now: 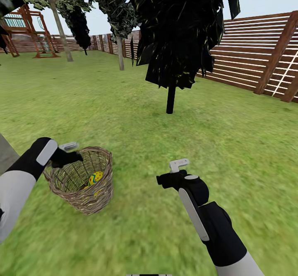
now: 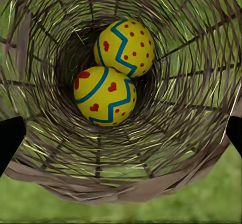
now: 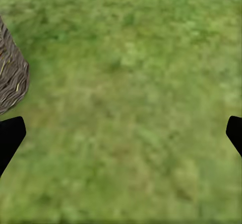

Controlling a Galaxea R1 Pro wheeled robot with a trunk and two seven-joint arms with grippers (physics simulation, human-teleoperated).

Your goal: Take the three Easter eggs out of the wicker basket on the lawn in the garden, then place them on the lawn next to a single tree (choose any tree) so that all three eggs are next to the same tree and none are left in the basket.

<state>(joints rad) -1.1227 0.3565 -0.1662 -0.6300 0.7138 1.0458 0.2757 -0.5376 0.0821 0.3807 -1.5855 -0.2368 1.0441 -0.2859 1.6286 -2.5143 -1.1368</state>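
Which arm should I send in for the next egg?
Left. The left gripper hangs open at the wicker basket rim, its camera looking down on two Easter eggs; the right gripper is over bare lawn.

The left arm (image 1: 25, 172) reaches forward from the near left, its white forearm passing into a black wrist, and the left gripper (image 1: 73, 151) points down at its end; in the left wrist view its dark fingertips (image 2: 10, 138) sit at opposite edges, spread wide apart with nothing between them. The right arm (image 1: 215, 226) comes up from the near right, bent so the black wrist points toward the far left. The right gripper (image 1: 171, 172) is likewise spread, its fingertips (image 3: 10, 135) far apart and empty.
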